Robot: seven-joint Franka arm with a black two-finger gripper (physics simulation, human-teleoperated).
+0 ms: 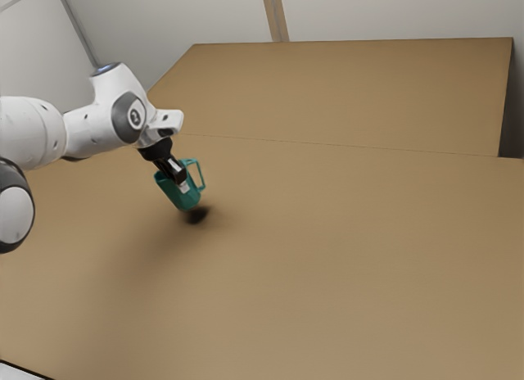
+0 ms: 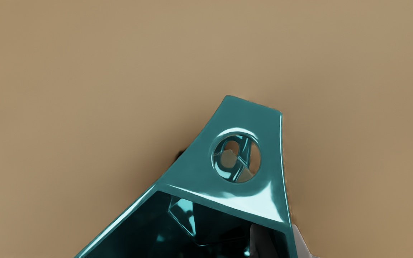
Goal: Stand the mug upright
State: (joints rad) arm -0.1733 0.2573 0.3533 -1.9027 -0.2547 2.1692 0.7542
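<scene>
Teal mug point(image 1: 185, 198) is leaning low over the surface point(image 1: 327, 257), our end effector point(image 1: 183, 186) pinching its wall from inside and outside. We are needing to be leveling its base gently, releasing only once it is resting flat.

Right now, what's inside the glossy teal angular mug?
Inside the mug, one grey finger of the black end effector shows. The mug's wall covers its depths in the exterior view; the rest is too dark.

One mug point(image 1: 187, 199), one arm point(image 1: 88, 134), one table point(image 1: 344, 249)
</scene>
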